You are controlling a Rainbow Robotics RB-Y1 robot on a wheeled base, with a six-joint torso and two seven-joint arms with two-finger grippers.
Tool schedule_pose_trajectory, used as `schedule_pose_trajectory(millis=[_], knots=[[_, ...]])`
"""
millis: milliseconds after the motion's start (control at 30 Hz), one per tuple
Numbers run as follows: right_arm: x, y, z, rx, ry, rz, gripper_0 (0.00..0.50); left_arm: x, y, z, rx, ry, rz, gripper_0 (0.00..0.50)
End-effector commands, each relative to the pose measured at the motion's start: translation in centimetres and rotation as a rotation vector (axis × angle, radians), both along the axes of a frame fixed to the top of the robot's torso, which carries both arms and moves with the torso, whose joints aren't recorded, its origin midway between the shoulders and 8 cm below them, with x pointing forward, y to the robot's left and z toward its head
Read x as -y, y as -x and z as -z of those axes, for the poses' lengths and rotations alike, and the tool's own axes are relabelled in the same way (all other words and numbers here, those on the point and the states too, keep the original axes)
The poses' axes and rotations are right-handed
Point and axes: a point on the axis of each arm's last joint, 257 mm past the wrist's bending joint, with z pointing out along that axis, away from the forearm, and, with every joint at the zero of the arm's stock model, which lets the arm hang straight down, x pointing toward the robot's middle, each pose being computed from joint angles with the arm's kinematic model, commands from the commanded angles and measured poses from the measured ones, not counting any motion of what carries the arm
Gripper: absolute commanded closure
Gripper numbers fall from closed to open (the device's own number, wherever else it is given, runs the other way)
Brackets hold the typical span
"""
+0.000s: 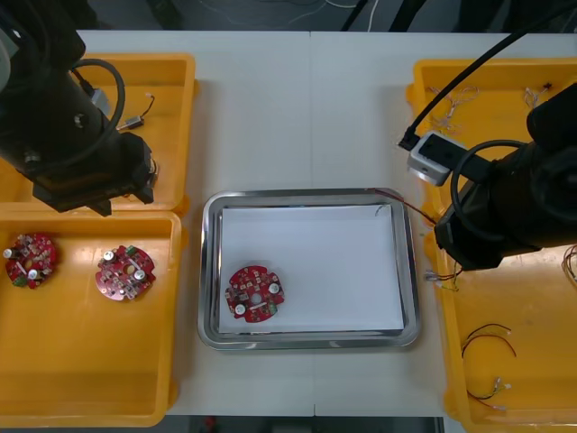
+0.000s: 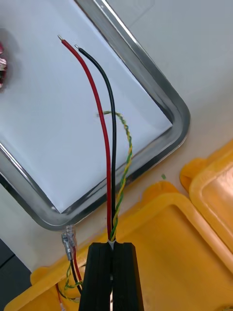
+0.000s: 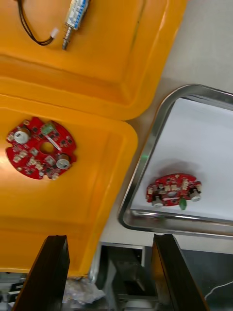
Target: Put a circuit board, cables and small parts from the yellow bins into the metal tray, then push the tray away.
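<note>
Right gripper (image 2: 112,245) clamps cables (image 2: 113,165), their ends over the metal tray (image 1: 306,339) holding one circuit board (image 1: 255,293). Left gripper (image 3: 109,238) gapes above yellow bins (image 3: 97,73).

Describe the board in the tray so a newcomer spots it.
Find the metal tray mid-table, white inside. A round red circuit board lies in its near left corner. The other two boards lie in a yellow bin at the left.
</note>
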Motion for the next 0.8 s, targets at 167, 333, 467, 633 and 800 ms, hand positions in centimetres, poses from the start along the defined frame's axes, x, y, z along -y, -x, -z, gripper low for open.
schedule_pose_trajectory(millis=[167,333,467,633,800], knots=[[-3.8,0.4,0.9,0.045,0.084,-0.243,0.5,-5.1,-2.2,-4.5,0.066,-0.055,-0.013,0.0],[-4.8,0.8,2.4,0.051,0.144,-0.326,0.5,-7.1,-3.3,-5.0,0.074,-0.074,0.008,0.0],[-6.1,0.8,3.4,0.063,0.179,-0.39,0.5,-9.1,-4.3,-5.3,0.081,-0.102,0.026,0.0],[-6.9,0.2,5.0,0.05,0.203,-0.436,0.5,-11.4,-5.4,-5.6,0.091,-0.136,0.057,0.0],[-6.4,0.0,6.9,0.029,0.25,-0.465,0.5,-13.6,-6.2,-5.9,0.1,-0.163,0.07,0.0]])
